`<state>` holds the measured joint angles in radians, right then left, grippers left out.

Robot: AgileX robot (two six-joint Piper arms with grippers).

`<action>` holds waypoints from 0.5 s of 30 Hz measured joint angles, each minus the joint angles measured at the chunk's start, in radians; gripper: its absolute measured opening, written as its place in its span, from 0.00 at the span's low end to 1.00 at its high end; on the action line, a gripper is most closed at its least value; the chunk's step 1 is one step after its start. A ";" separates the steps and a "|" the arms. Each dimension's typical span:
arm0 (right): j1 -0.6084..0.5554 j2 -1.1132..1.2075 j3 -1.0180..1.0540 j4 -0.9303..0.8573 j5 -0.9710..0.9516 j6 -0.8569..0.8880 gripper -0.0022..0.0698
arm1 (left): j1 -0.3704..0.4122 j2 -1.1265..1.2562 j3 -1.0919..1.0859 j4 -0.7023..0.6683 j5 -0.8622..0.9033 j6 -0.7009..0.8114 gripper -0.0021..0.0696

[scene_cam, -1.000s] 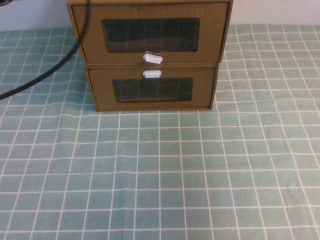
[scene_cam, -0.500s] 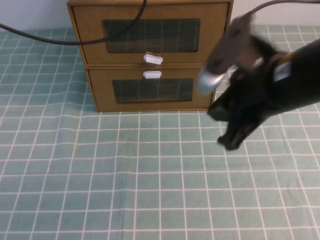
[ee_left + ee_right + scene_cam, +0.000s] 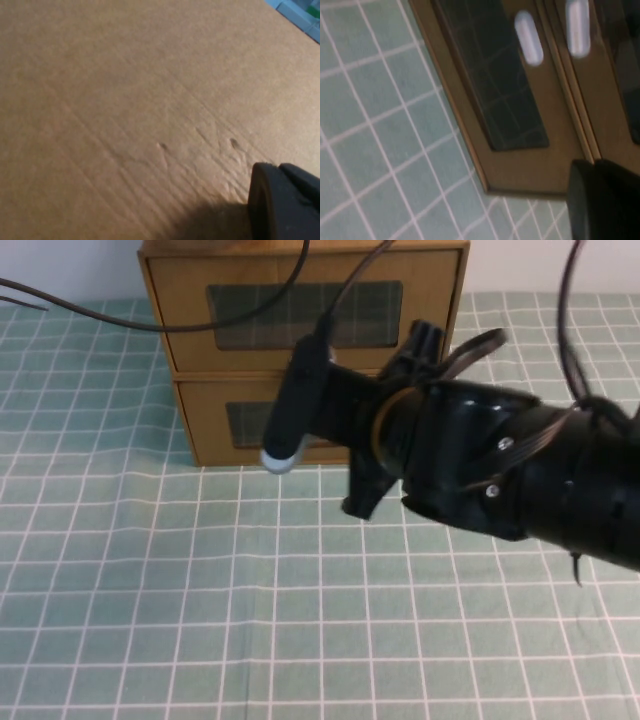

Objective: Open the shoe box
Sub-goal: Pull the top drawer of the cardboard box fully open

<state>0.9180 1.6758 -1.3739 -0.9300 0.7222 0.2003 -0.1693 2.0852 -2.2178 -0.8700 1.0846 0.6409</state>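
One closed right gripper (image 3: 358, 502) faces shoe box (image 3: 185, 340); left gripper (image 3: 281, 201) near it.

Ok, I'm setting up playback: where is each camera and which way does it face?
High: raised on robot's side, angled down at green checked tablecloth and brown cardboard two-drawer shoe box; right gripper before box.
Left wrist: close on plain cardboard; left gripper shows.
Right wrist: faces box front; right gripper, shut, shows.
High and right wrist share box, tablecloth.

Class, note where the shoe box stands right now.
In the high view the shoe box stands far centre on the checked cloth, the shut right gripper in front of it; the left gripper, in its wrist view only, faces bare cardboard.
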 joint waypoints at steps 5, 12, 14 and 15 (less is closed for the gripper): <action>0.006 0.046 0.000 -0.082 -0.150 0.033 0.02 | 0.000 0.002 0.000 -0.012 0.004 0.011 0.02; 0.008 0.116 0.000 -0.378 -0.179 0.194 0.27 | 0.000 0.002 0.000 -0.014 0.006 0.011 0.02; 0.008 0.143 0.000 -0.489 -0.175 0.269 0.38 | 0.000 0.002 0.000 -0.016 0.006 0.011 0.02; 0.008 0.164 0.000 -0.554 -0.167 0.308 0.43 | 0.000 0.002 0.000 -0.016 0.008 0.011 0.02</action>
<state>0.9262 1.8399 -1.3739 -1.4844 0.5550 0.5082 -0.1693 2.0875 -2.2178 -0.8861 1.0924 0.6520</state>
